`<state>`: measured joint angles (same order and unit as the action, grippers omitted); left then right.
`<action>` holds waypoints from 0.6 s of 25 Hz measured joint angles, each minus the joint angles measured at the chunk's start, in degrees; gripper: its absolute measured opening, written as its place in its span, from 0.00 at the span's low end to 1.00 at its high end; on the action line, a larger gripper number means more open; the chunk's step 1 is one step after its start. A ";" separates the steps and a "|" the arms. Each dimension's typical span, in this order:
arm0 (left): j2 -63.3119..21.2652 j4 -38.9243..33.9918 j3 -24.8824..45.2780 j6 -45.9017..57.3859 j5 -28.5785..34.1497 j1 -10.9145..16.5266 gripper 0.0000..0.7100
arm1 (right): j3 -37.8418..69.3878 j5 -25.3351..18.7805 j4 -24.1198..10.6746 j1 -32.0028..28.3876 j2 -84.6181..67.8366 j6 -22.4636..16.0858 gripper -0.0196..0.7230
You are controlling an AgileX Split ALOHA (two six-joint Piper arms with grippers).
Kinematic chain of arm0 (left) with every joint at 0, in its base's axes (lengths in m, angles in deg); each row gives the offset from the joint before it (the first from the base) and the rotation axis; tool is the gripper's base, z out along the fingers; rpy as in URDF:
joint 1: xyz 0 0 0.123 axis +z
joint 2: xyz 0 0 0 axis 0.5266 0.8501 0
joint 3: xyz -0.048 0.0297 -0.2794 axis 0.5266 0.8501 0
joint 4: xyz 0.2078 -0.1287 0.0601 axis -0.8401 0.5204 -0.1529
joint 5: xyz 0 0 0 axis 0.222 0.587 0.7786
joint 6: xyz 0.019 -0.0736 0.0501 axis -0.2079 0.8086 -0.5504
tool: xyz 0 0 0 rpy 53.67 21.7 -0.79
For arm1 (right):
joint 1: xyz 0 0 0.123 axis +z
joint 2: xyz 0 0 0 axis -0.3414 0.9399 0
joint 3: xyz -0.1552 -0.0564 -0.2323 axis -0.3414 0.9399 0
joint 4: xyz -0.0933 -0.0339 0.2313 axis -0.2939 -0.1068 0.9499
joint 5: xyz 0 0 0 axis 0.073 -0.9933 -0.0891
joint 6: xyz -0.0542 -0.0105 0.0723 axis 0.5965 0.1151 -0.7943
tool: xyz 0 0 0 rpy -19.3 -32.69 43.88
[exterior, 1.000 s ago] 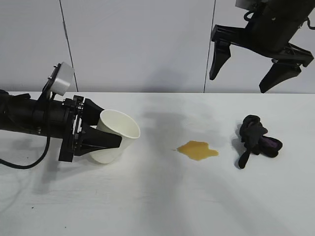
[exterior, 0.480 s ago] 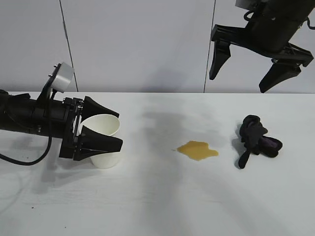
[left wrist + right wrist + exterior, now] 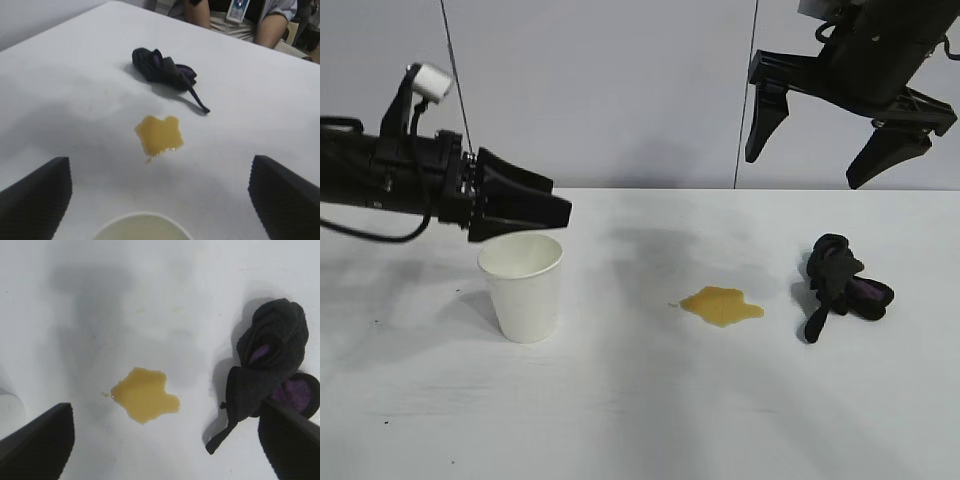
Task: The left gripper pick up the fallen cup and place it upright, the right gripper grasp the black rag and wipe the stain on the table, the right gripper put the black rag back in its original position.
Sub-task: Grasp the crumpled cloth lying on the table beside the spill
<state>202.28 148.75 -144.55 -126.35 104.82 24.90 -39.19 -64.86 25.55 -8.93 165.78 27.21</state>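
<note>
The cup stands up, both grippers hold nothing.

The left gripper [image 3: 555,208] is wide open just above the white paper cup [image 3: 523,287] on the table [image 3: 640,420]. The right gripper [image 3: 820,165] hangs spread wide, high over the black rag [image 3: 840,282], beside the yellow stain [image 3: 721,305].

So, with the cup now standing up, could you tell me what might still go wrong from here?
The left hand hangs open just above the rim of the cup, so a careless retreat could tip it over again. The black rag is bunched with a dangling strip; the open right hand, high above it, might catch only that strip. The stain is liquid, so a loosely held rag may smear it across the table.
</note>
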 joint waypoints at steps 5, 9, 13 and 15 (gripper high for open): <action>-7.17 -23.79 -6.57 36.32 -13.23 -2.76 0.98 | 0.00 0.00 0.00 0.00 0.00 0.00 0.96; -7.76 -46.46 -17.00 68.26 -12.74 -6.51 0.98 | 0.00 -0.12 0.00 0.00 0.00 0.62 0.96; -7.92 -62.71 -23.33 91.42 -11.35 -7.65 0.98 | 0.00 -0.05 -0.07 0.00 0.00 0.77 0.96; -7.94 -67.62 -23.76 97.17 -10.88 -7.65 0.98 | -0.07 -0.50 -0.22 0.00 0.00 0.77 0.96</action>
<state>194.35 81.14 -168.31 -29.18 93.94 17.26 -39.26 -65.36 25.33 -8.93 165.78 27.98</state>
